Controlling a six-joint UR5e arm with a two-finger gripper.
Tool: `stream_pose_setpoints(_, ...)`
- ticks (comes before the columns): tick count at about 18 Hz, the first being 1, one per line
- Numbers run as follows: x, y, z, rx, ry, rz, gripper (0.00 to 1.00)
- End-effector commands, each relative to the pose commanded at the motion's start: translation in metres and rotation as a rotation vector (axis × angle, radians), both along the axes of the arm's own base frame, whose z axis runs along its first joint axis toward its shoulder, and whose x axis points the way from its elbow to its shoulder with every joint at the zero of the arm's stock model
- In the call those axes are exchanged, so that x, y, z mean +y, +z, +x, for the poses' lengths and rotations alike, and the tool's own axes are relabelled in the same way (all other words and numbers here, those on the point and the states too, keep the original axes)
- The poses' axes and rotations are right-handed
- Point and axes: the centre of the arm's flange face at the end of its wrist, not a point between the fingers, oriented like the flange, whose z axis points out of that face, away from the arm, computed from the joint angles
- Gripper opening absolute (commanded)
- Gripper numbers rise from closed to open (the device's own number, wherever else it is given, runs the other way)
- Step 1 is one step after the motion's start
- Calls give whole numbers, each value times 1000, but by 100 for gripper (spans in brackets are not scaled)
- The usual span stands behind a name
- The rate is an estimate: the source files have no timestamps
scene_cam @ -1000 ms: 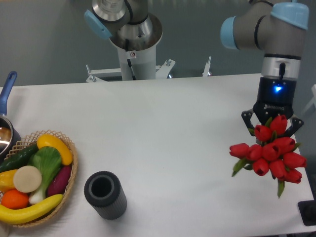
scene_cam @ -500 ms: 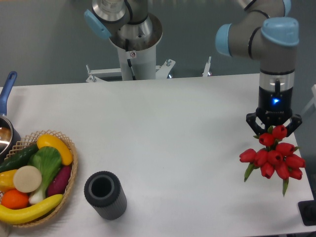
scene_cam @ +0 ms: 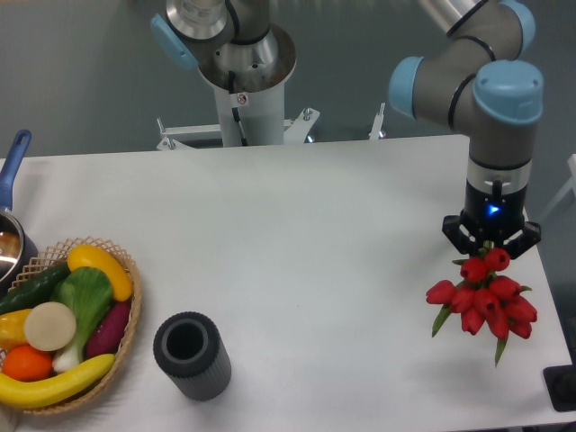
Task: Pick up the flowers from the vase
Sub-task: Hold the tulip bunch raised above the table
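Already clear of the vase (scene_cam: 191, 355), the flowers (scene_cam: 483, 294) hang near the right edge of the white table (scene_cam: 297, 243), where your gripper (scene_cam: 490, 243) pinches the bunch from above. You see the two dark fingers pressed in on the top of the bunch, just above the uppermost red buds, with a blue light glowing on the wrist over them. The red tulip heads cluster below the fingers and spread toward the table's front right corner, while green leaves and stems poke out to the left and downward. Whether the lowest blooms touch the tabletop or float just over it, you cannot tell from this angle. The dark grey ribbed vase stands well apart, close to the front edge on the left half of the table, its round mouth open and tipped toward the camera. Just to its left, at the front left corner, sits a wicker basket (scene_cam: 131, 317) holding toy vegetables (scene_cam: 63, 319) in yellow, green, orange and purple. A blue-handled pot (scene_cam: 13, 211) juts in at the left edge, partly cut off.
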Motion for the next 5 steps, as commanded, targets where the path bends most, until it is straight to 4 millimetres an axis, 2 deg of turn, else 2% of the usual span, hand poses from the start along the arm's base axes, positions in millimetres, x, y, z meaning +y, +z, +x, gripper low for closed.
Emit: stream_pose_setpoints(5, -5, -6, 2, -59, -5, -66, 0)
